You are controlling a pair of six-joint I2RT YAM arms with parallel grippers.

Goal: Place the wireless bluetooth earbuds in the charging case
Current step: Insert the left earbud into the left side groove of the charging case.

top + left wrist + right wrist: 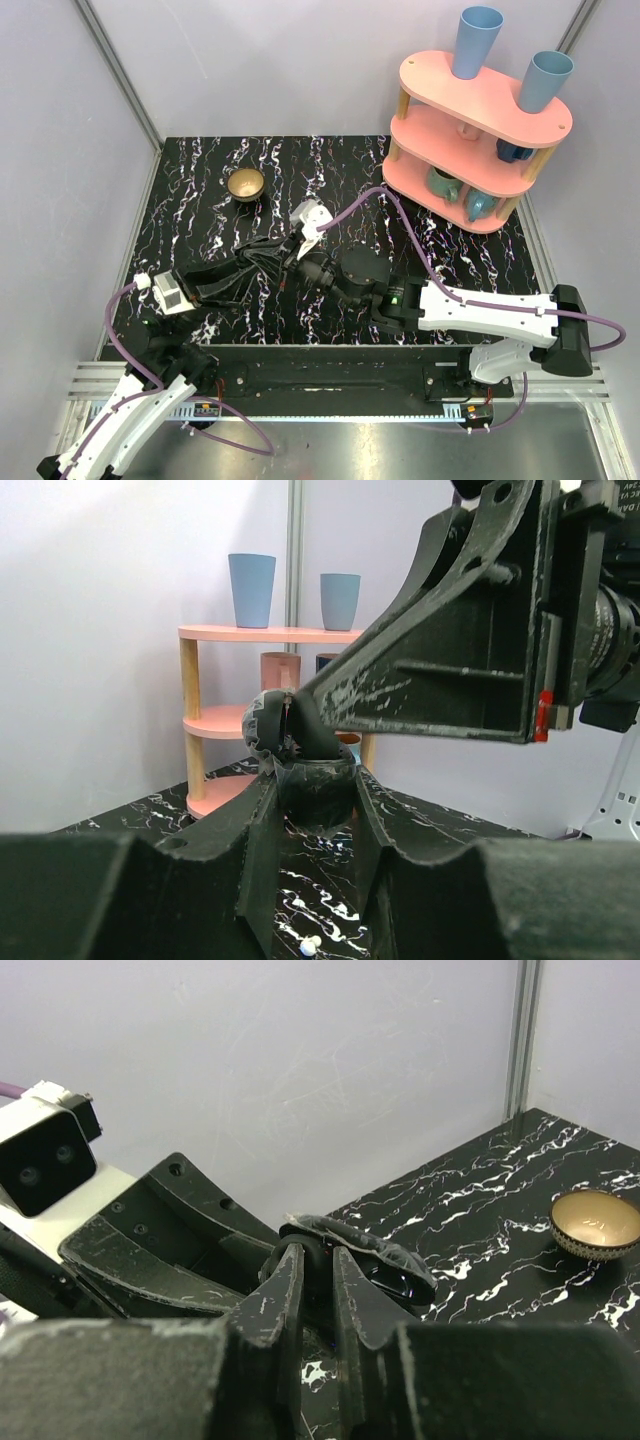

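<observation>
One earbud (311, 945) loose beneath left pincer (315, 785)

Plain pale walls (250, 60) enclose a black marbled table (200, 180). A pink three-tier shelf (480, 100) stands at its far right corner.

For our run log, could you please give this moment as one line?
left gripper: shut on case | right gripper: jaws narrow at case, grip unclear | earbud: loose on table

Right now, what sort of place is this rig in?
Probably a lab test cell: plain white panel walls on aluminium framing, a black marbled table, and a pink shelf staged with cups.
</observation>
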